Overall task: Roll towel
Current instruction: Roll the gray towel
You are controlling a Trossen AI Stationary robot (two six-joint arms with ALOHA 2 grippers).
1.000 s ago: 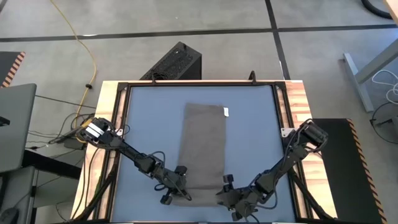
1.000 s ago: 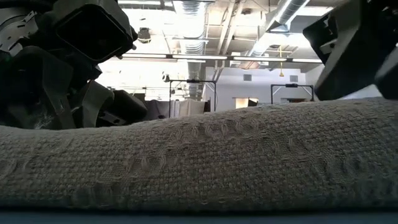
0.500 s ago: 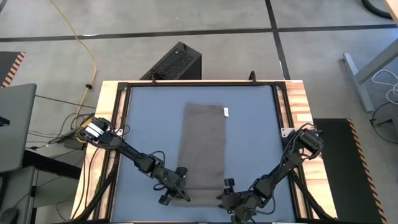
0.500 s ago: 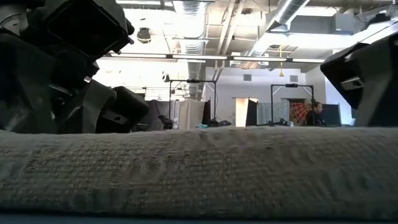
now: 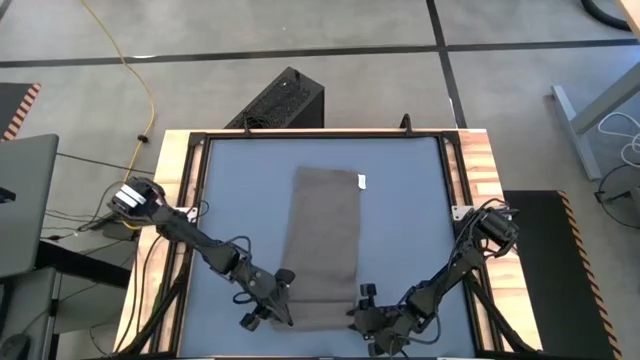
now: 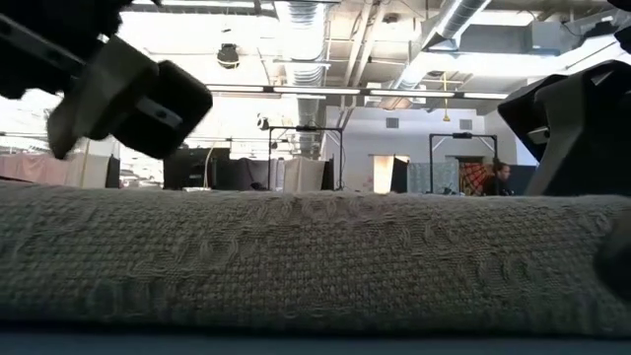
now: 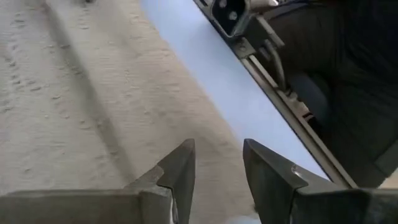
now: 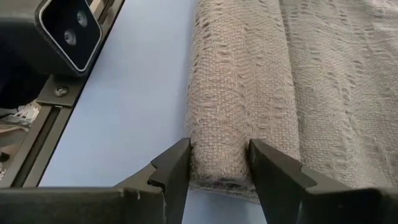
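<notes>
The taupe towel (image 5: 325, 235) lies as a long strip on the blue mat, its white tag (image 5: 362, 181) at the far right corner. Its near end is a low roll (image 5: 320, 318), which fills the low view (image 6: 315, 266). My left gripper (image 7: 217, 168) hangs open just above the roll's left part (image 5: 283, 303), touching nothing. My right gripper (image 8: 217, 165) is open at the roll's right end (image 5: 358, 308), one finger on either side of it. My right gripper comes slanting down from the near right, its fingers (image 8: 177, 168) lying along the roll's right end (image 8: 217, 149). The roll fills the gap between them and rests on the mat. I cannot tell whether the fingers touch it.
A black frame (image 5: 200, 200) and wooden table edges (image 5: 480, 170) border the blue mat (image 5: 240, 200). There is bare mat on both sides of the towel. A black box (image 5: 285, 100) stands on the floor past the far edge. A person (image 6: 498, 177) shows far off in the room.
My left gripper has opened, let go of the roll and risen, drawing back a little toward the near left. My right gripper has sunk to the roll's right end. The roll, humped up on its right side before, has settled low and level on the mat.
</notes>
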